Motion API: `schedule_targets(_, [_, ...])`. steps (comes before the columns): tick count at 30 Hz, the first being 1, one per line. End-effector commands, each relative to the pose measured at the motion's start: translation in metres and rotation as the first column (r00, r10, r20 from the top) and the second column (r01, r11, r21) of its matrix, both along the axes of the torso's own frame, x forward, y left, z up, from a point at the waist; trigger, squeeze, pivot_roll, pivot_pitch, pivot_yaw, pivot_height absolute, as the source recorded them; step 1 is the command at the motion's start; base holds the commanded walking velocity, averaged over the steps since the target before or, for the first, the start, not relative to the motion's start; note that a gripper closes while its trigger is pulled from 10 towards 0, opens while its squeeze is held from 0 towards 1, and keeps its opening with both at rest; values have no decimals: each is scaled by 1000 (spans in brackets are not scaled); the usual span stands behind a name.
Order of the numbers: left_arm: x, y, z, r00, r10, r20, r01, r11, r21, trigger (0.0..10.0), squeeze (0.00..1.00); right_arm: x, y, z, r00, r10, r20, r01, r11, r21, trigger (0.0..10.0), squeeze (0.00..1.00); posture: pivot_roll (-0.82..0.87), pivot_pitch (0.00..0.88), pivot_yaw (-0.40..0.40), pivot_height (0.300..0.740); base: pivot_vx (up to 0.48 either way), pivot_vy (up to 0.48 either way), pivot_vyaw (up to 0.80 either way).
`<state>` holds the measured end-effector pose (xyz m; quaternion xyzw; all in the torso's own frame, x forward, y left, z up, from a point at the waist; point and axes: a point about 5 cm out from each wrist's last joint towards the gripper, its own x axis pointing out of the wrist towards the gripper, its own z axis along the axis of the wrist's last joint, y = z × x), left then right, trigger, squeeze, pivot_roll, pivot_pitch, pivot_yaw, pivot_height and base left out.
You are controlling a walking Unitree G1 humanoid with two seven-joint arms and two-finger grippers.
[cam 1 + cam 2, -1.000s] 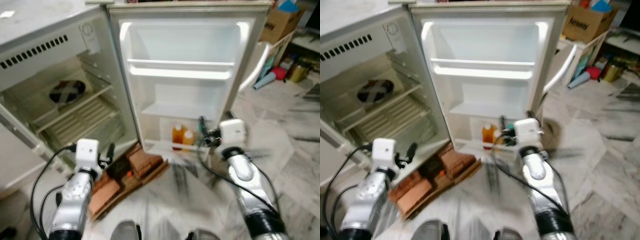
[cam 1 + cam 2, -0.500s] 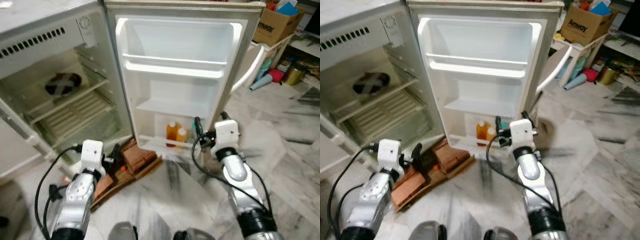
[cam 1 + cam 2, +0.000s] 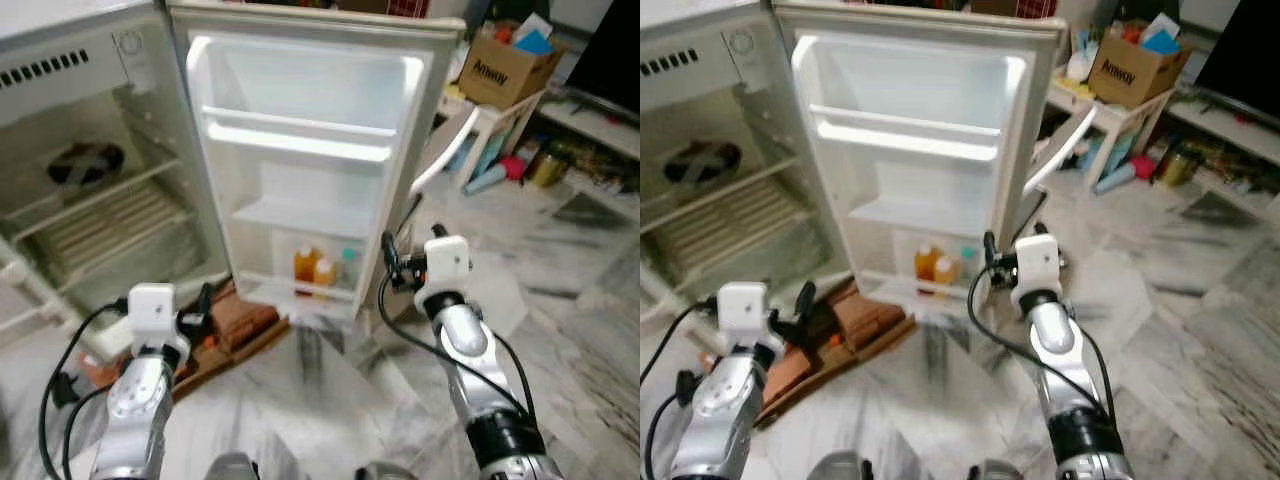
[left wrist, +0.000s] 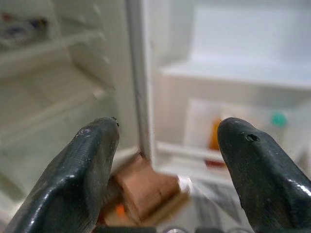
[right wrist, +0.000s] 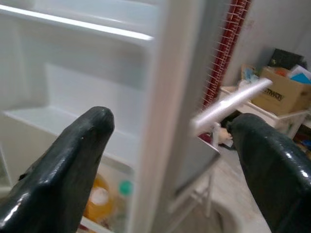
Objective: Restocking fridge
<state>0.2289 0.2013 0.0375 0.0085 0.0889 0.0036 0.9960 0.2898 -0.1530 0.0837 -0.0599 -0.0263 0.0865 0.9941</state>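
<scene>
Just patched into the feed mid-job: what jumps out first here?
The open fridge door faces you, its white shelves bare except for two orange bottles and a teal-capped one in the bottom rack. Both grippers hang open and empty: the left gripper over brown cardboard on the floor, the right gripper by the door's edge.

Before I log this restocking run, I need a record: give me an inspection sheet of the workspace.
Surface: marble floor, streaked.
Job's things: fridge door open; orange bottles and a teal-capped one on its bottom shelf; upper door shelves bare.
Clutter: brown cardboard on the floor by the fridge.
Grippers: left gripper open, empty; right gripper open, empty, by the door edge.
Cables: black cables along both arms.
Surroundings: cardboard box on a white stand.
</scene>
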Motion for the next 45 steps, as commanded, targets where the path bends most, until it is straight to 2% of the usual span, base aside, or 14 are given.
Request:
schedule_targets(1, [-6, 0, -1, 1000, 3, -11, -3, 1000, -29, 10000, 0, -12, -12, -5, 999, 7, -31, -8, 1000, -9, 10000, 0, 85, 18, -43, 740, 0, -480, 0])
schedule_targets(4, [-9, 5, 0, 1000, 22, -18, -23, 999, -49, 10000, 0, -21, -17, -11, 998, 13, -57, -15, 1000, -23, 10000, 0, 86, 19, -44, 740, 0, -480, 0])
schedule_targets(7, [-11, 0, 2, 1000, -5, -10, 5, 1000, -24, 10000, 0, -24, -19, -16, 997, 18, -74, -20, 999, -28, 10000, 0, 86, 22, -44, 740, 0, -480, 0])
schedule_targets(10, [-6, -6, 3, 1000, 13, 1, -13, 1000, -16, 10000, 0, -17, -16, -7, 999, 40, -33, -43, 997, -68, 10000, 0, 83, 20, -43, 740, 0, -477, 552])
schedule_targets(14, [-2, -14, 4, 1000, 6, 11, -6, 1000, -1, 10000, 0, -7, -19, 2, 999, 46, -14, -47, 996, -74, 10000, 0, 83, 21, -46, 740, 0, -457, 766])
schedule_targets(21, [-1, -13, 3, 1000, 20, -3, -20, 1000, 1, 10000, 0, 6, -24, 12, 999, 38, 12, -37, 997, -74, 10000, 0, 85, 24, -46, 740, 0, -441, 763])
schedule_targets(31, [1, -7, 4, 999, 53, -4, -53, 998, 25, 10000, 0, 10, -7, 16, 995, 96, 32, -94, 994, -50, 10000, 0, 92, 38, -40, 740, 414, -141, 761])
schedule_targets(45, [1, -6, 2, 997, 70, -24, -69, 997, 28, 10000, 0, 14, -3, 16, 995, 97, 38, -94, 994, -55, 10000, 0, 99, 50, -42, 740, 478, 0, 740])
